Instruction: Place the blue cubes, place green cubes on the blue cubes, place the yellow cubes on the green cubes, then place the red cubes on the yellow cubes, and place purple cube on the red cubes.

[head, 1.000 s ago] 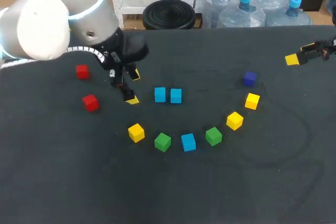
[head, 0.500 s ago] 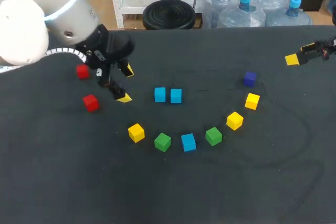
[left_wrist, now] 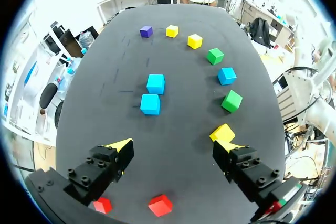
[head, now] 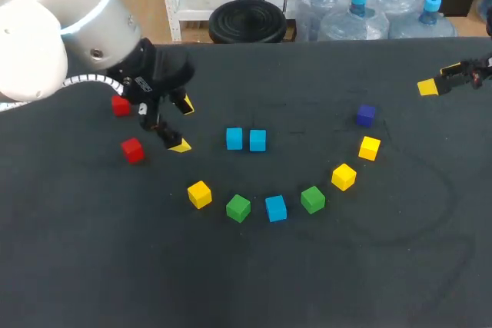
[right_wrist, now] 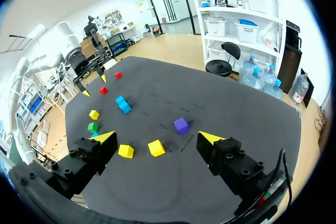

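Nothing's stacked yet, every cube sits flat on the desk [head: 307, 282]. The left claw [head: 182, 125] hangs spread wide and empty, with the red cubes [head: 132, 150] on its outer side and the two blue cubes [head: 234, 138] on its inner side. Those two sit side by side near the middle, so close I can't tell if they touch. The right claw [right_wrist: 157, 137] is way off by the far right edge, also spread with nothing in it. The third blue cube [head: 276, 207] is down in the curved row nearer the robot. It has a green cube [head: 238, 207] just beside it on one side and another green cube [head: 312, 199] on the other. The yellow cubes [head: 344, 177] carry the row on, and the purple cube [head: 366, 115] sits at its far end. My guess is that third blue goes next, and that's the bit I'd worry about. With greens hugging both flanks, fingers coming down along the row would likely shove one of them. I'd grab it across the row instead. Setting it beside the blue pair could also bump them out of line, and a crooked base means every layer above sits worse. The nearer red cube is also close to the left claw's lower finger, so a low sweep could clip it.
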Robot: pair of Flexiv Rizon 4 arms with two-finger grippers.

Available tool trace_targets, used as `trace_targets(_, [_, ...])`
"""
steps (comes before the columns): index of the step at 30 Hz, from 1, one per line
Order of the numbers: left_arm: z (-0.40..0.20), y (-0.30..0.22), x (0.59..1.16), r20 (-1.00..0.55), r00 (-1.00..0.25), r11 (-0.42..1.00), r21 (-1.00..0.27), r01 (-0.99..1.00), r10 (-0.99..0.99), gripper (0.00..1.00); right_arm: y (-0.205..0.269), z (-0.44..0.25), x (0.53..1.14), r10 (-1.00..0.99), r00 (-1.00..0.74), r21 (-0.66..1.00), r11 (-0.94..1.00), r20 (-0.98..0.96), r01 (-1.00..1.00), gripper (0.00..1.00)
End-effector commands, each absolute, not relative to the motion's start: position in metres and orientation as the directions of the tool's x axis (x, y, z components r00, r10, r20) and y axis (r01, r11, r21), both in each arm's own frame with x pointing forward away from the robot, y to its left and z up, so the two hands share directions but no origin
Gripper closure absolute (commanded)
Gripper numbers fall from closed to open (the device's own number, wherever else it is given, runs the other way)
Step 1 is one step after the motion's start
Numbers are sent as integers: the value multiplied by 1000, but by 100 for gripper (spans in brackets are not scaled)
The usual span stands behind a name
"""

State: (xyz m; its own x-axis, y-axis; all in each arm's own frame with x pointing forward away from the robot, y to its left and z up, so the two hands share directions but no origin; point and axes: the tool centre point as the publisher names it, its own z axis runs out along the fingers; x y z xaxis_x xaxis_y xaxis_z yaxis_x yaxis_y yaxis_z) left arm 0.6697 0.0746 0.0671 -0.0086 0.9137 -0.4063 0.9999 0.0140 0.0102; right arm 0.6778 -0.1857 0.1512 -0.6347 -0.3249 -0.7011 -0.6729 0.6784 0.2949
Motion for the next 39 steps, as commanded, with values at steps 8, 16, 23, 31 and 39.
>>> trace_targets(8, [67,75,670,-408,-7,12,11,1000,913,0,-185,150,679,-324,-633,296,676,-703,-675,0])
trace_targets(16, [67,75,670,-408,-7,12,11,1000,913,0,-185,150,679,-324,-633,296,676,-703,-675,0])
trace_targets(23, [67,75,670,-408,-7,12,11,1000,913,0,-175,144,675,-404,-585,302,575,-703,-760,0])
trace_targets(31, [67,75,670,-408,-7,12,11,1000,913,0,-147,132,639,-595,-431,242,372,-678,-896,0])
trace_targets(39, [67,75,670,-408,-7,12,11,1000,913,0,-122,119,613,-722,-268,133,239,-638,-962,0])
